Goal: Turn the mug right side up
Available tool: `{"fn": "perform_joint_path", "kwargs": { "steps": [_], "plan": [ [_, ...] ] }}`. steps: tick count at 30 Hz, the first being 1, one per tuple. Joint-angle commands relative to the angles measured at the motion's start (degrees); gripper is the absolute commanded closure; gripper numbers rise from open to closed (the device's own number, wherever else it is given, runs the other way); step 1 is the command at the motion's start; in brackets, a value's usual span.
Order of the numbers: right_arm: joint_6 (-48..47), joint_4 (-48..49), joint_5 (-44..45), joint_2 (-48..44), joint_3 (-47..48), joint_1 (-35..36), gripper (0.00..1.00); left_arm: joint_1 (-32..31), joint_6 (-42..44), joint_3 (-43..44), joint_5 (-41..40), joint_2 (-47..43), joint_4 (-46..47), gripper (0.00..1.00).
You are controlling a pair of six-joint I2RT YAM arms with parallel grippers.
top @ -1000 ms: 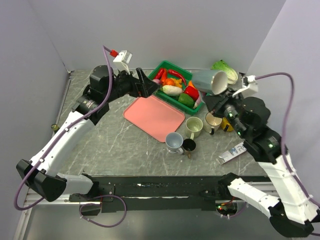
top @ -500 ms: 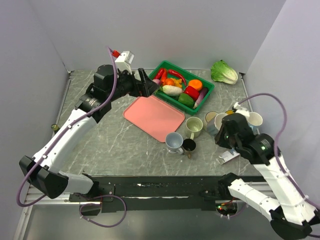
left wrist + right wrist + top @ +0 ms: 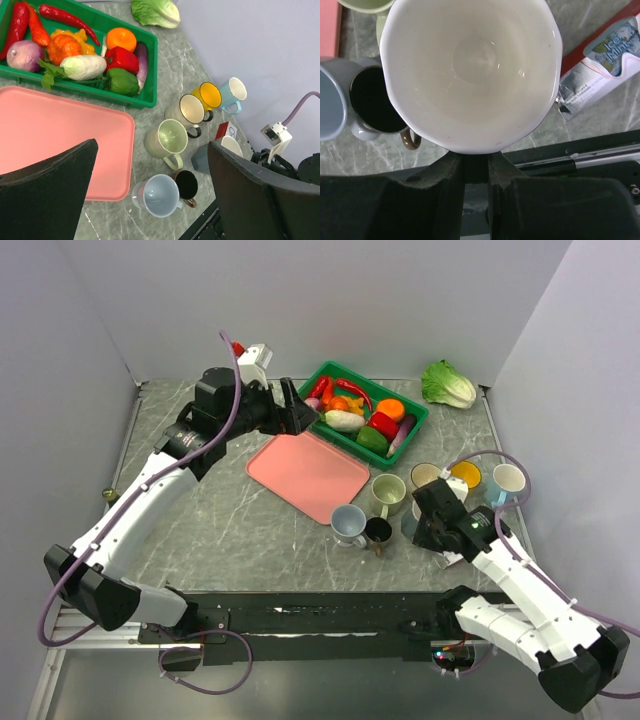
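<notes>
Top external view: over the grey table (image 3: pixel 220 530), the left gripper (image 3: pixel 302 412) is spread wide open and empty above the pink tray's (image 3: pixel 305 475) far edge. The mug (image 3: pixel 472 65) is clamped at its near side, mouth up, by the nearly closed right gripper (image 3: pixel 476 162), just beside the black mug (image 3: pixel 370 102).

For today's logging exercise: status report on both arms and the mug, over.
Left gripper open, empty. Right gripper shut on mug handle, mouth up. Black mug, mint packet close.
</notes>
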Motion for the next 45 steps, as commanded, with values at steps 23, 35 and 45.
{"fn": "perform_joint_path", "kwargs": {
  "steps": [23, 35, 45],
  "plan": [
    [0.55, 14.34, 1.77, 4.44, -8.00, -0.16, 0.57, 0.40, 1.66, 2.68, -0.89, 0.73, -0.91, 0.04],
    [1.87, 4.07, 0.01, -0.73, 0.59, -0.24, 0.12, 0.49, 2.19, 3.74, -5.27, -0.49, -6.08, 0.04],
    [-8.15, 0.98, 16.78, -6.02, 19.67, -0.33, 0.00, 0.49, 3.86, 4.00, -16.96, -5.85, -11.72, 0.04]
  ]
}}
